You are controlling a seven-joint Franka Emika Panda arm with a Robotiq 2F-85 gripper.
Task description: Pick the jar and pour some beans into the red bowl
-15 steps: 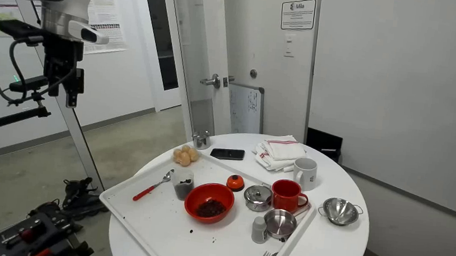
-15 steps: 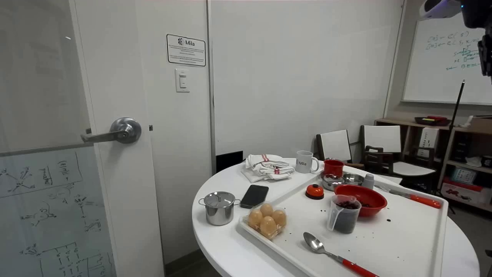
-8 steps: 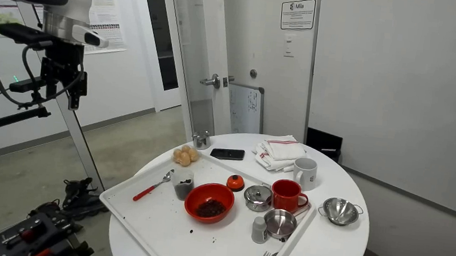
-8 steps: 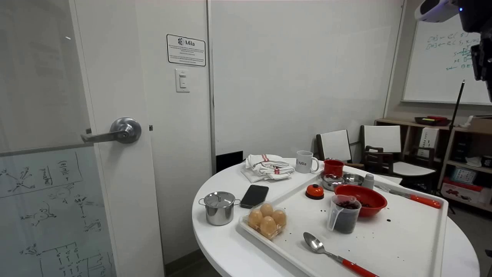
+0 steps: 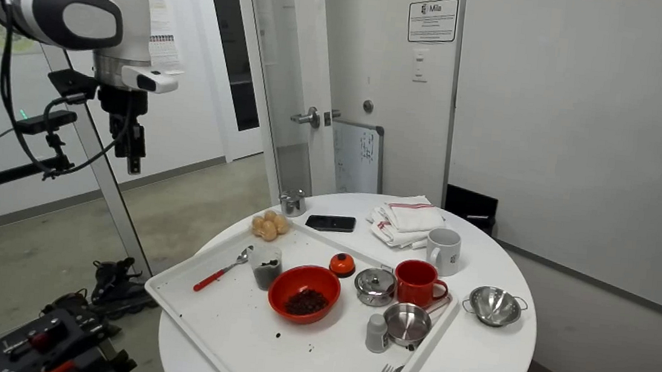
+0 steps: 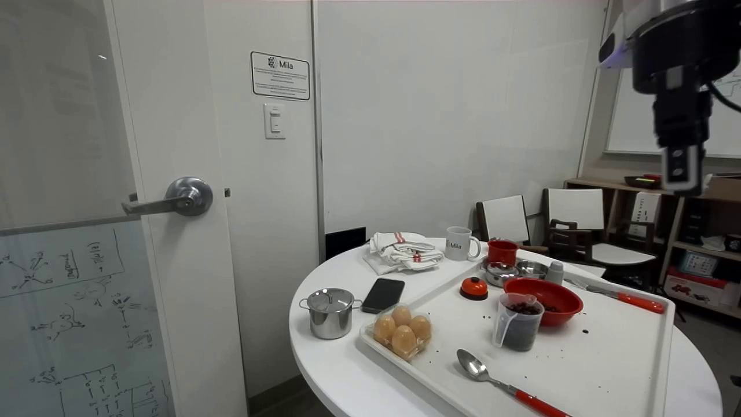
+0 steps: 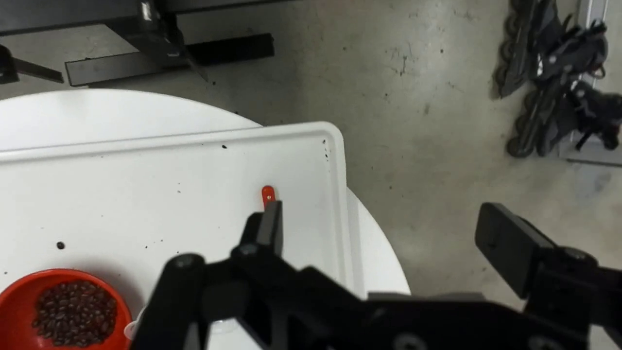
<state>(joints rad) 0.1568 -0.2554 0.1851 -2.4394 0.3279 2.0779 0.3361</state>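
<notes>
The jar (image 5: 266,272), a clear plastic measuring cup of dark beans, stands upright on the tray. It is also in the other exterior view (image 6: 521,331). In the wrist view only a bit of its lip (image 7: 130,330) shows beside my gripper's left finger. The red bowl (image 5: 304,279) stands against or very near it, with dark beans inside. The bowl also shows in the other exterior view (image 6: 557,317) and at the wrist view's lower left (image 7: 17,311). My gripper (image 7: 381,214) is open and empty, high above the tray's edge. It shows in both exterior views (image 5: 133,168) (image 6: 683,185).
The white tray (image 5: 220,327) also holds a spoon (image 5: 219,275), eggs (image 5: 269,227), an orange timer (image 5: 341,265), metal pots (image 5: 374,287), a red mug (image 5: 416,282) and a grey shaker (image 5: 377,334). A phone (image 5: 330,223), towels (image 5: 406,220) and a grey mug (image 5: 443,251) lie behind.
My arm has moved closer to the table and slightly down, and the gripper has turned. It has come further into both exterior views. The things on the tray have not moved.
</notes>
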